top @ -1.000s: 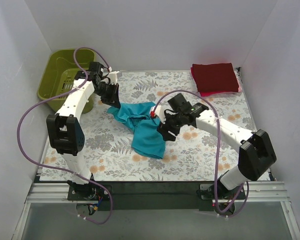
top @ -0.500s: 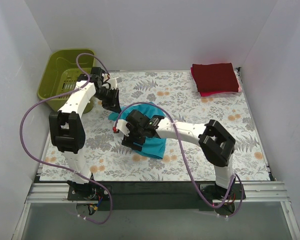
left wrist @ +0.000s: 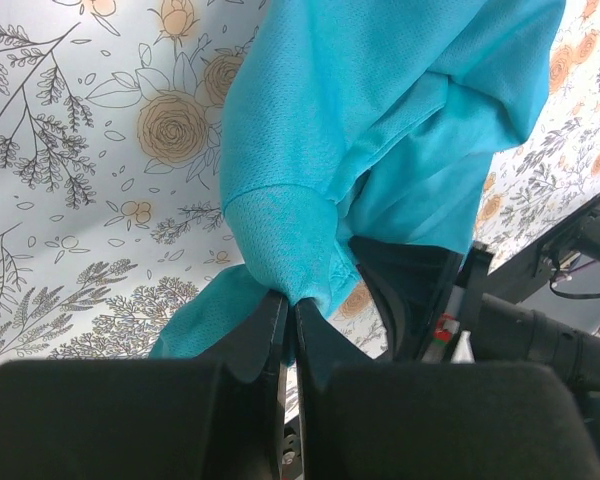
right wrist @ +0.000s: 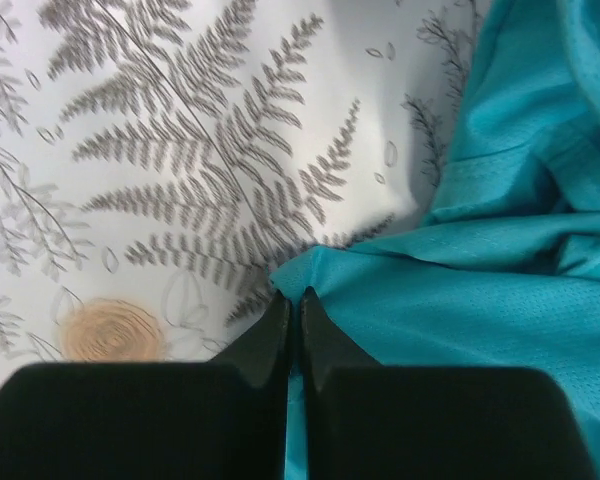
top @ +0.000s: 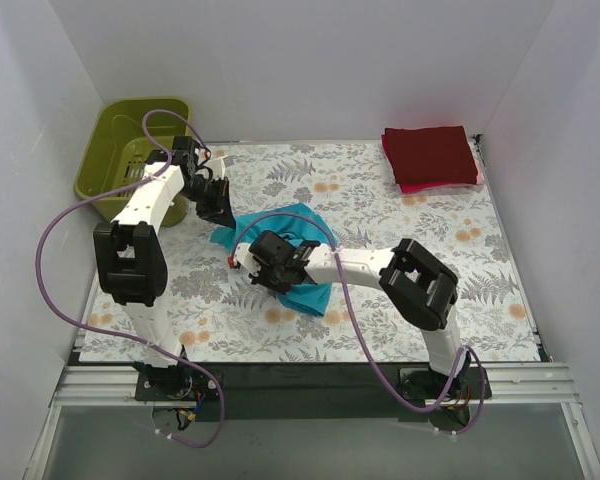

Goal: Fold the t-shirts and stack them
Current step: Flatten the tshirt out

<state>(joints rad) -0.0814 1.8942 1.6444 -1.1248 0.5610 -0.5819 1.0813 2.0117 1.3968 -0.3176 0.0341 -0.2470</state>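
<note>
A crumpled teal t-shirt [top: 286,221] lies in the middle of the floral table cover. My left gripper [top: 220,214] is at its upper left corner, and the left wrist view shows that gripper [left wrist: 291,300] shut on a bunched fold of the teal t-shirt [left wrist: 380,110]. My right gripper [top: 267,278] reaches across to the shirt's left lower edge. There the right wrist view shows it [right wrist: 293,297] shut on a corner of the teal cloth [right wrist: 480,300]. A dark red folded t-shirt [top: 430,153] rests on a pink one [top: 420,186] at the far right.
An olive-green plastic basket [top: 120,150] stands at the far left corner, right behind the left arm. White walls close in the table on three sides. The right arm's forearm lies over the lower part of the teal shirt.
My right arm swung left across the teal shirt to its left edge, and its jaws closed on the cloth. The left gripper sank slightly, still holding its fold.
</note>
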